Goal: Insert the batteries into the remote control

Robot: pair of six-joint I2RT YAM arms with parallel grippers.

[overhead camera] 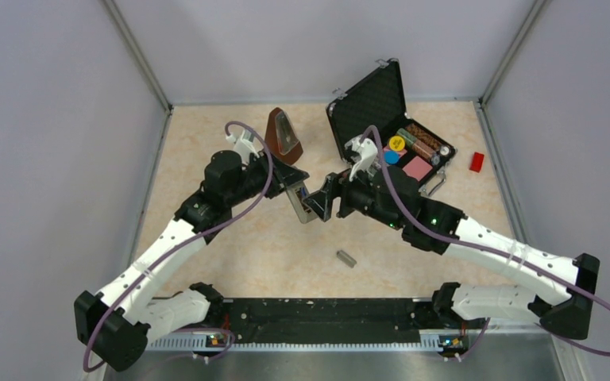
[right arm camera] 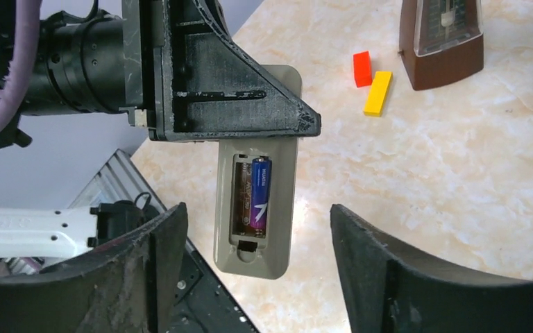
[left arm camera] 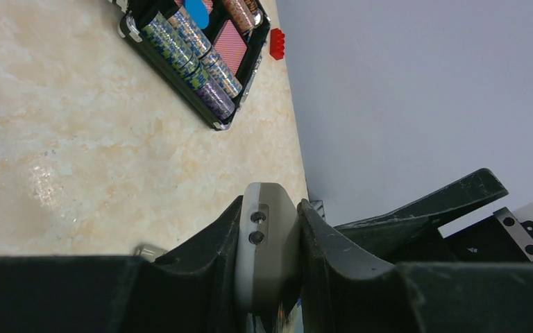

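**Top view.** Left claw (overhead camera: 295, 190) is clamped on the remote control (overhead camera: 302, 205) and holds it above the middle of the tabletop (overhead camera: 230, 246), off the surface. Right claw (overhead camera: 319, 205) sits just beside the remote on its right. A small grey piece (overhead camera: 345, 258) lies alone on the tabletop, nearer the arm bases; too small to tell what it is. A brown metronome (overhead camera: 283, 135) stands behind the left claw. An open black case (overhead camera: 369, 103) of poker chips is behind the right arm, with a red block (overhead camera: 476, 161) to its right.

**Left wrist.** The remote control (left arm camera: 267, 243) is pinched edge-on between both fingers (left arm camera: 215, 243) of the left claw (left arm camera: 269, 208), with its rounded end poking out past the tips. One dark finger of the right claw (left arm camera: 423, 208) shows to the right. The case of chips (left arm camera: 194, 55) and a red block (left arm camera: 276, 43) are far off on the tabletop.

**Right wrist.** Right claw (right arm camera: 257, 222) has its fingers (right arm camera: 159, 257) wide apart, one on each side of the remote control (right arm camera: 281, 201), touching nothing. The remote's back faces the camera with the compartment uncovered. A bluish-purple battery (right arm camera: 260, 194) sits in the right slot. The left slot is dark, and I cannot tell whether it holds a battery. The left claw (right arm camera: 229, 90) grips the remote's far end. A red block (right arm camera: 362, 68), a yellow block (right arm camera: 377, 92) and the metronome (right arm camera: 443, 41) are beyond.
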